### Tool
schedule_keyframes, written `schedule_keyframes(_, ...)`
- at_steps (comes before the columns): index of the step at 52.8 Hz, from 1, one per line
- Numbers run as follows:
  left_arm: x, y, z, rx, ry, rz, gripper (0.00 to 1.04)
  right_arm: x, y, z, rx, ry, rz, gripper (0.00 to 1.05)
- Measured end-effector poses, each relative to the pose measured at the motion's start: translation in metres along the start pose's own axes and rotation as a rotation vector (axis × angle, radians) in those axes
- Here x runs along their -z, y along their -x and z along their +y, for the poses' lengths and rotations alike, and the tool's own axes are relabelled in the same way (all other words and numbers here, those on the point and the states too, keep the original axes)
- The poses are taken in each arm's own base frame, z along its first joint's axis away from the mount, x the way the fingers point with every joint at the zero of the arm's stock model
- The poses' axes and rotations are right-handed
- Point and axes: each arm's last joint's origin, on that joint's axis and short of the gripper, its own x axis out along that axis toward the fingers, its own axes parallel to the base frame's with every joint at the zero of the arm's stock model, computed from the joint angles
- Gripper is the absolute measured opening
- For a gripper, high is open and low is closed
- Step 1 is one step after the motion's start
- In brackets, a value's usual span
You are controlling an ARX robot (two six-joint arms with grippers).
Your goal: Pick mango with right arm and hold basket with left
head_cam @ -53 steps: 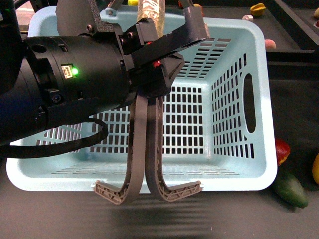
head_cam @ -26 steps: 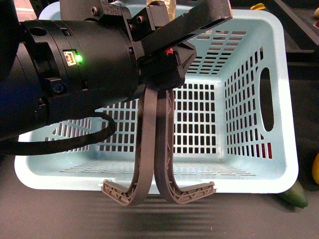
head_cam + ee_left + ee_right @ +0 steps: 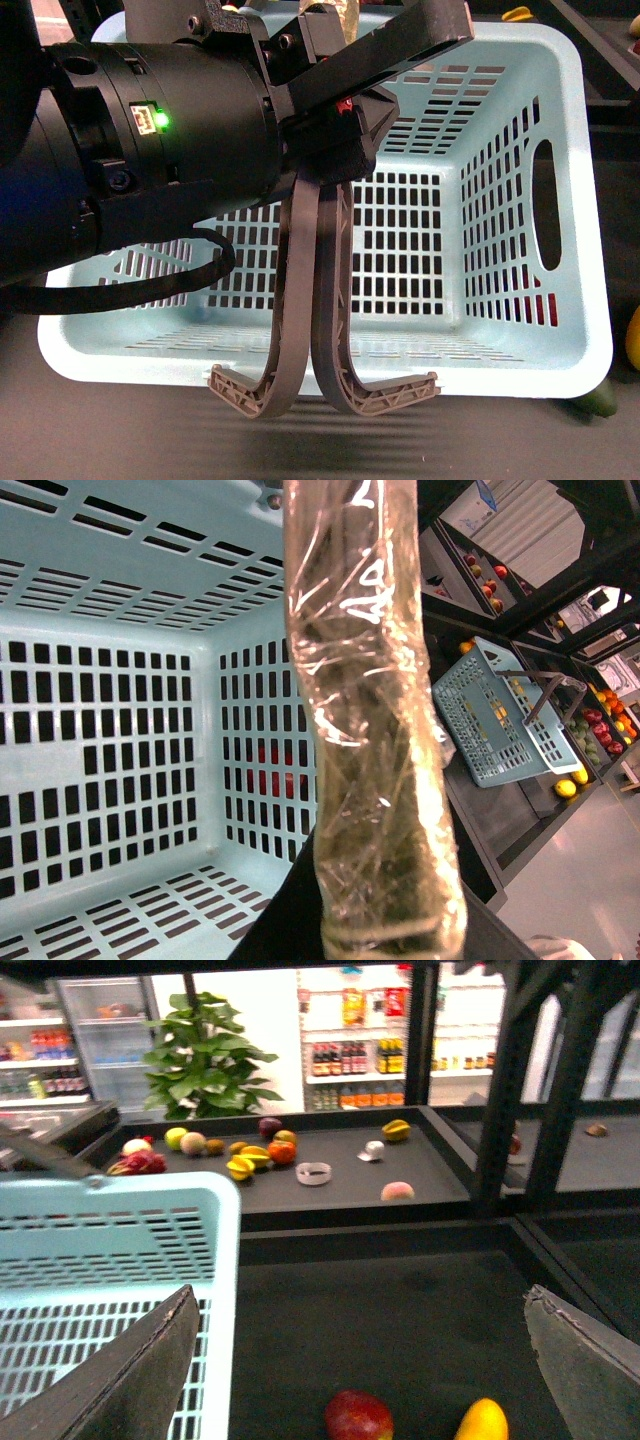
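Centre of the dark tabletop (image 3: 120,440): basket (image 3: 500,370), pale turquoise, slotted walls, oval cut-out in the right wall. Two grey-brown handles (image 3: 290,300) rise from the near rim, meet, and pass out of sight under the left hand (image 3: 400,35); whether that hand is clamped on them cannot be told. Right of the basket, near side: mango (image 3: 482,1422), yellow-orange, lying on the tabletop apart from the basket, with a red fruit (image 3: 358,1415) just beside it on the basket side. Dark green fruit (image 3: 605,400) at the basket's near right corner. Right hand (image 3: 358,1295): fingers spread wide apart, mango and red fruit showing between them.
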Motion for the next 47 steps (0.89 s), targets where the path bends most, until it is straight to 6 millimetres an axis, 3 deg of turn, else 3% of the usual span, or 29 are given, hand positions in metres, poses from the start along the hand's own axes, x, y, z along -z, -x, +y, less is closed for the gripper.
schedule_keyframes(7,0.0,0.0,0.0,0.0,0.0,0.0,0.07,0.004,-0.027,-0.016,0.046,-0.026,0.055,0.97)
schedule_keyframes(14,0.0,0.0,0.0,-0.001,0.0,0.0,0.07,0.012,-0.069,-0.038,0.096,-0.055,0.122,0.97)
schedule_keyframes(19,0.0,0.0,0.0,-0.001,0.001,-0.001,0.07,0.028,-0.093,-0.053,0.15,-0.071,0.185,0.97)
schedule_keyframes(32,0.0,0.0,0.0,-0.001,0.0,0.0,0.07,0.091,-0.146,-0.092,0.261,-0.124,0.422,0.97)
schedule_keyframes(47,0.0,0.0,0.0,0.001,0.001,0.001,0.07,0.134,-0.188,-0.117,0.336,-0.119,0.506,0.97)
